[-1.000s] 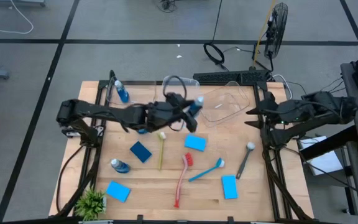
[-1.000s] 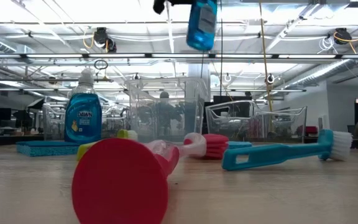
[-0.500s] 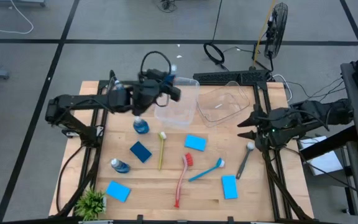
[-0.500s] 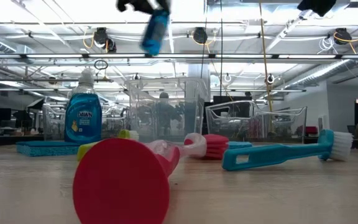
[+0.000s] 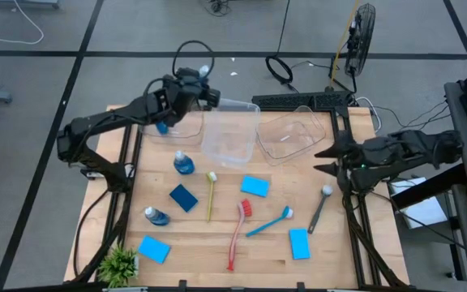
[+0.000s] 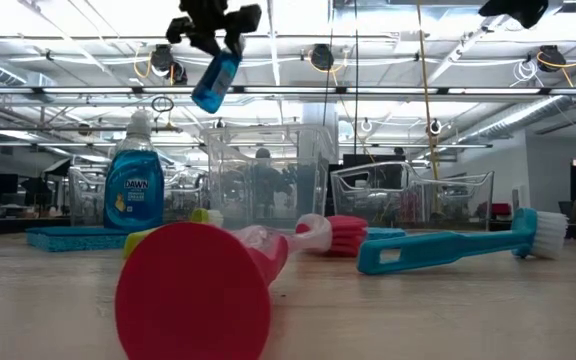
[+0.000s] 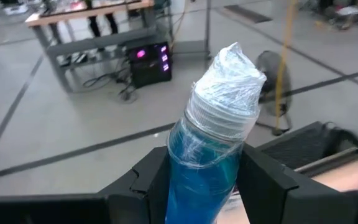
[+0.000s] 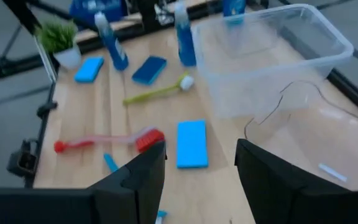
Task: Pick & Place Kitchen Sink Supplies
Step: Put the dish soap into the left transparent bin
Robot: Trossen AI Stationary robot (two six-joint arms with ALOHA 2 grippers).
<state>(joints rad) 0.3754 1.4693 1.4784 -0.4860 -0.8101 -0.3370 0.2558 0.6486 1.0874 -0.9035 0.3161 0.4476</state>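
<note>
My left gripper point(image 5: 199, 88) hovers high over the table's far left, beside the left clear tub point(image 5: 231, 134), and is shut on a small bottle of blue liquid point(image 7: 207, 165). The low view shows that bottle point(image 6: 215, 80) well above the table. Two more bottles point(image 5: 182, 163) point(image 5: 156, 216) stand on the wood, and a third point(image 5: 160, 126) is partly hidden by the arm. Sponges point(image 5: 254, 186) point(image 5: 183, 197) point(image 5: 153, 249) point(image 5: 299, 243) lie flat. The yellow-green point(image 5: 210, 195), red point(image 5: 237, 234), blue point(image 5: 268, 221) and grey point(image 5: 319, 208) brushes lie near the middle. My right gripper point(image 5: 323, 158) is open above the table's right side. My left gripper pinches the bottle between its two fingers point(image 7: 263, 180) on the upper body just below the pale, film-wrapped cap point(image 7: 225, 93). The bottle runs along the fingers, with its cap pointing out past the fingertips. It is lifted clear of the table and sits tilted in the hold.
A second clear tub point(image 5: 290, 134) sits turned at an angle next to the first at the far right. A small green plant point(image 5: 118, 264) stands at the near left corner. Metal frame rails point(image 5: 355, 211) line both table sides. Bare wood point(image 5: 201, 259) shows along the near edge.
My left gripper has carried the bottle from above the tubs at the table's middle toward the far left corner, keeping it raised; the bottle has tipped from upright to slanted. My right gripper has barely moved and stays open.
</note>
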